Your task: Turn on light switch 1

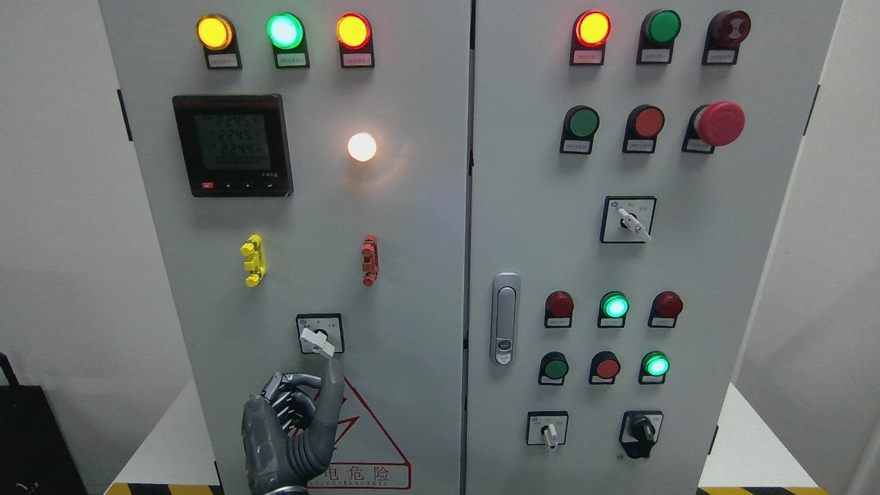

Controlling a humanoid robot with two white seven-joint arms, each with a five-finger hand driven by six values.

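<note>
The rotary switch sits low on the left cabinet door; its white handle lies almost level, tilted down to the right. My left hand rises from the bottom edge just below it. One finger is stretched straight up and its tip touches the right end of the handle from underneath; the other fingers are curled into the palm. A round white lamp higher on the same door glows brightly. My right hand is out of the picture.
A digital meter, yellow clip and red clip sit above the switch. Three lit lamps top the left door. The right door carries a latch handle, push buttons, selector switches and a red emergency button.
</note>
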